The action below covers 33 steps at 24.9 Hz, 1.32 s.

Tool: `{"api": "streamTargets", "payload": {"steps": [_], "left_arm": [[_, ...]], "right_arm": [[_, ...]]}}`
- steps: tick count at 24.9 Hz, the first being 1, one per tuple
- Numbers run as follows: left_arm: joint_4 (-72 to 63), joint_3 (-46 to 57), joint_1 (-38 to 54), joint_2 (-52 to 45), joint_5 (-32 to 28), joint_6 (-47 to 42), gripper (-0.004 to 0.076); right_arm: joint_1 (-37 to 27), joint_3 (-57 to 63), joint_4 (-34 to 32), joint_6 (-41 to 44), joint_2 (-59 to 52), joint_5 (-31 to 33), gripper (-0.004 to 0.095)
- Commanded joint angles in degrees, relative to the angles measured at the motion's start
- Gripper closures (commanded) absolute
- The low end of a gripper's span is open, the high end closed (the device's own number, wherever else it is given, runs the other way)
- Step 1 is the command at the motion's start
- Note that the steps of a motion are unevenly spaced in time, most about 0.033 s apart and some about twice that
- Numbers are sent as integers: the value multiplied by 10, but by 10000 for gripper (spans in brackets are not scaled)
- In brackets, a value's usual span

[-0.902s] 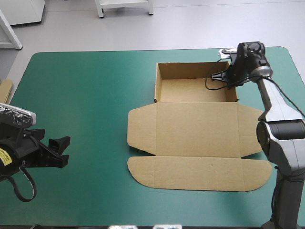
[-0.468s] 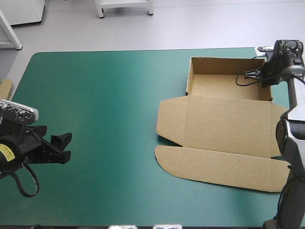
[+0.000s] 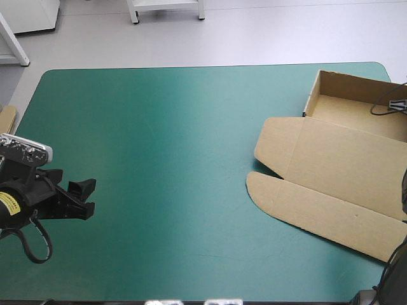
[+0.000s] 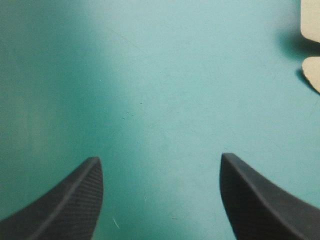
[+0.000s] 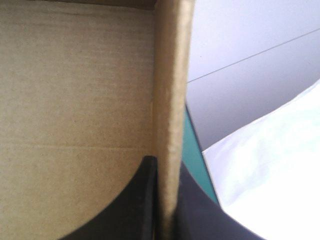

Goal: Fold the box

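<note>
Right gripper (image 5: 167,172) holds the box (image 3: 356,117) by one wall (image 5: 170,75): its black fingers are almost closed, one inside the tray and one outside, with the board between them. I judge this grip is for pulling or turning the whole box, because a raised wall is the only part that a gripper can pinch from above.

The box sits at the far right corner of the table, turned askew and running past the right edge of the high view. Its tray has the walls up. The lid (image 3: 346,162) lies flat on the near side, ending in a long flap (image 3: 299,200) with rounded corners, so the folding looks only partly done. The board is brown and matte, with fine ribs and one crease on the inner face. The wall top is thick and a little fuzzy.

Left gripper (image 3: 79,197) is wide open over the bare teal-green cover (image 3: 159,127), well apart from the box. Its fingers (image 4: 65,200) have a fine ribbed surface.

More board (image 3: 6,119) shows at the table's left edge.
</note>
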Motion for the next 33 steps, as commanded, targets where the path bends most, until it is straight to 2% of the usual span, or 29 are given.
{"api": "streamTargets", "payload": {"steps": [1,10,15,18,19,21,24,27,28,30,33], "left_arm": [[-2,-12,-2,2,-29,-4,246],[-2,-12,-2,2,-29,-4,250],[-2,-12,-2,2,-29,-4,250],[-2,-12,-2,2,-29,-2,250],[-2,-12,-2,2,-29,-1,250],[0,-12,-2,2,-33,1,250],[8,-12,-2,2,-36,1,250],[55,-12,-2,2,-31,1,250],[65,-12,-2,2,-34,1,250],[81,-12,-2,0,-34,-3,250],[104,-12,-2,0,-36,-5,250]], "right_arm": [[-35,-16,-40,-12,-17,-29,919],[-49,-16,11,-34,15,-31,901],[-49,-18,18,-33,9,-28,698],[-49,-18,35,-33,-1,-27,534],[-49,-18,39,-33,-14,-27,439],[-49,-18,42,-33,-38,-28,373],[-49,-18,74,-33,-84,-22,370],[-33,-15,170,-52,-153,17,385],[-18,-3,217,-67,-183,17,407],[11,14,248,-81,-222,17,446],[93,59,248,-89,-305,17,505]]}}
